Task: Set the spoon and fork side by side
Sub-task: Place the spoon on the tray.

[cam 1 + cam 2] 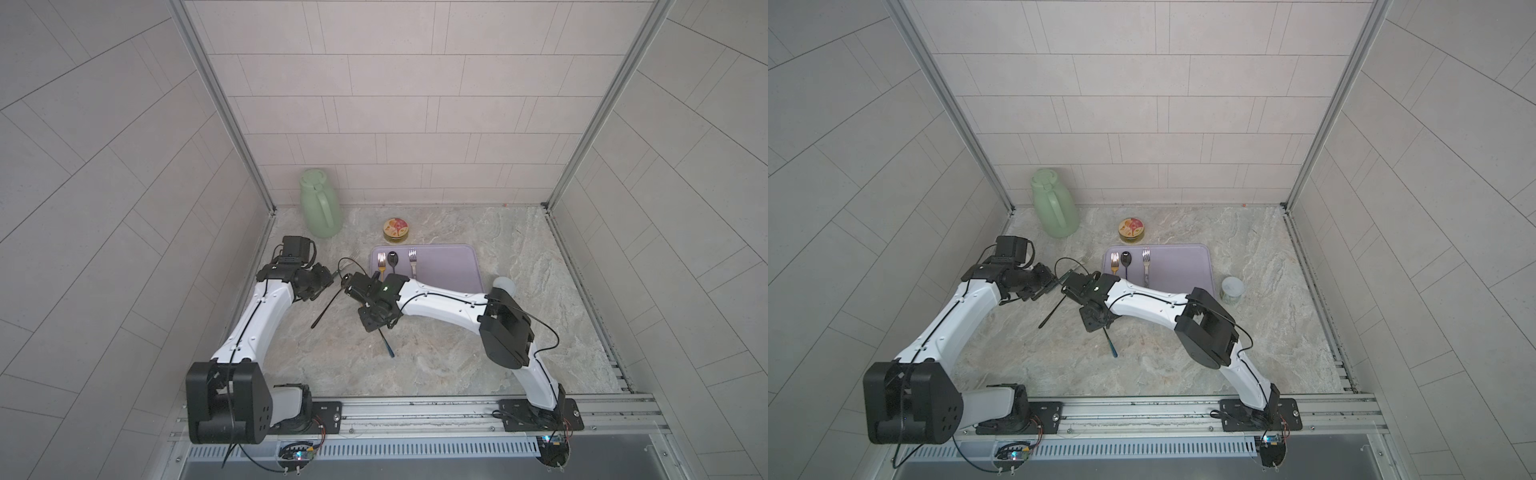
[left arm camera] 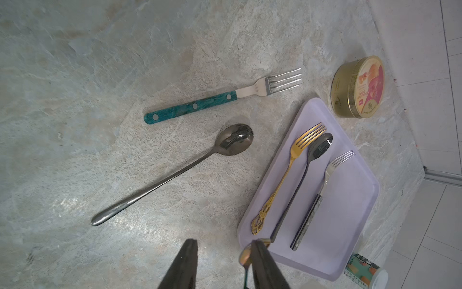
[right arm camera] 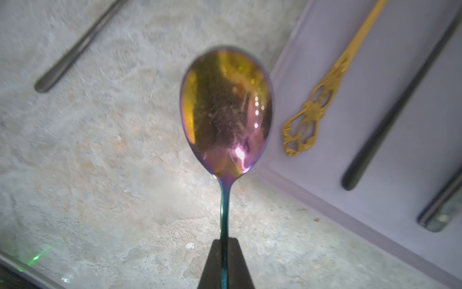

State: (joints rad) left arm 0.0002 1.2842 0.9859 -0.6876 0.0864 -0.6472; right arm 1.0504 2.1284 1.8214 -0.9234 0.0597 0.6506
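Right fingers (image 3: 212,265): clamped on iridescent spoon (image 3: 226,110) handle, at 8 o'clock of lilac tray (image 2: 350,200).
Left fingers (image 2: 183,265): apart, empty.
On lilac tray: gold fork (image 2: 282,177), black spoon (image 2: 294,195), grey-handled fork (image 2: 317,201), parallel.
Counter (image 2: 100,75), tray's 9 o'clock: teal-handled fork (image 2: 200,105), long dark spoon (image 2: 167,180).

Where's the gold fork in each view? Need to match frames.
Top view: gold fork on the lavender tray, black spoon beside it.
Top view: same place.
Left wrist: whole fork, on the tray.
Right wrist: only its ornate handle.
Shared landmark: the lavender tray.
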